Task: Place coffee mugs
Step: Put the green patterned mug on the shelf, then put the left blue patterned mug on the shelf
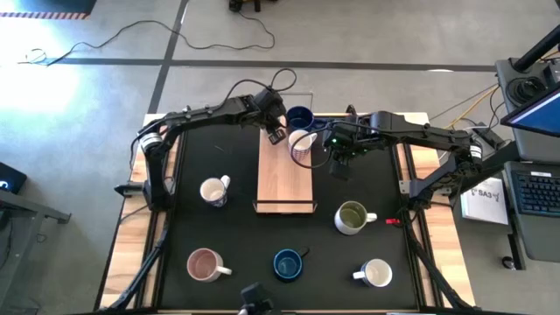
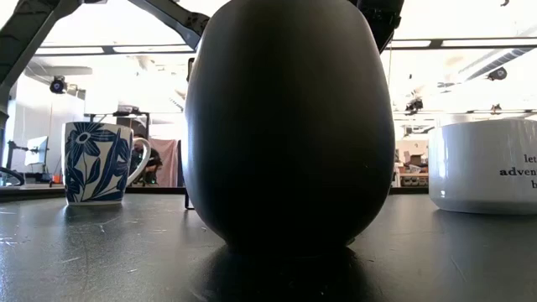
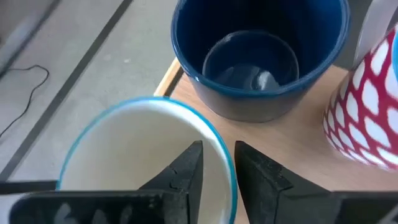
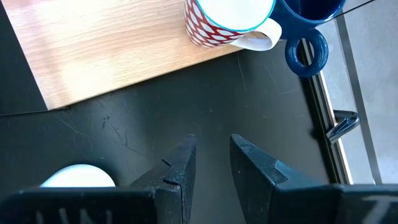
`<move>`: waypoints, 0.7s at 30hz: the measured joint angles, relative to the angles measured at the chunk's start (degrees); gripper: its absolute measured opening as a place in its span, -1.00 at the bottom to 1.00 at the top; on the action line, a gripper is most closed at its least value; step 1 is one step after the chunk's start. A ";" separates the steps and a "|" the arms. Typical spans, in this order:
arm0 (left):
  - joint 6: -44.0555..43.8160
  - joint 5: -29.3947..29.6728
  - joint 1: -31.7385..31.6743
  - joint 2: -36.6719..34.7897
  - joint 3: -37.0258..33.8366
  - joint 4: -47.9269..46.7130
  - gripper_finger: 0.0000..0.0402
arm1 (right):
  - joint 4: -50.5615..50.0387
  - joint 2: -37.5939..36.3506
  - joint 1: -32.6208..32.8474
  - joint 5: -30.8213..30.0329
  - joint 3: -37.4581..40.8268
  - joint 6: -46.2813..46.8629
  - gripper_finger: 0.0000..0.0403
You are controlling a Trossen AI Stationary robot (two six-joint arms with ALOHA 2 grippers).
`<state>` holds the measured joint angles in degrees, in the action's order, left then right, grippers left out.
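A wooden board (image 1: 284,179) lies mid-table. At its far end stand a dark blue mug (image 1: 300,116) and a red-and-white patterned mug (image 1: 302,144). My left gripper (image 1: 275,131) is over the board's far left corner, slightly open around the edge of a white mug with a light blue rim (image 3: 130,155). In the high view the gripper hides that mug. My right gripper (image 1: 339,162) hovers over the black mat just right of the patterned mug (image 4: 227,22), slightly open and empty. My left gripper (image 3: 219,152) is open astride the white mug's rim (image 3: 227,144), with one finger inside the mug and one outside. The fingers come from above. The mug stays upright with its mouth up. Whether its base rests on the board cannot be seen.
On the near half of the mat stand a blue floral mug (image 1: 214,190), an olive mug (image 1: 352,217), a pink-lined mug (image 1: 204,264), a dark blue mug (image 1: 288,264) and a white mug (image 1: 376,273). The dark mug (image 2: 289,126) fills the low view.
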<state>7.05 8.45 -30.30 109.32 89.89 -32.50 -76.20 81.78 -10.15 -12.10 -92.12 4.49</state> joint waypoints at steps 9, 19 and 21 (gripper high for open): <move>-0.02 0.00 0.37 -1.05 0.09 -0.34 -0.62 | -0.02 0.00 0.00 0.00 0.00 -0.04 -0.58; 2.44 0.03 2.62 -1.31 1.86 -1.26 -0.62 | -0.02 0.00 0.00 0.00 0.00 -0.07 -0.56; 3.38 0.02 2.96 -1.32 3.35 -2.20 -0.62 | -0.03 0.00 0.00 0.00 0.00 0.01 -0.57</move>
<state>10.42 8.47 -27.35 108.00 93.24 -34.70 -76.23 81.78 -10.15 -12.09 -92.12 4.51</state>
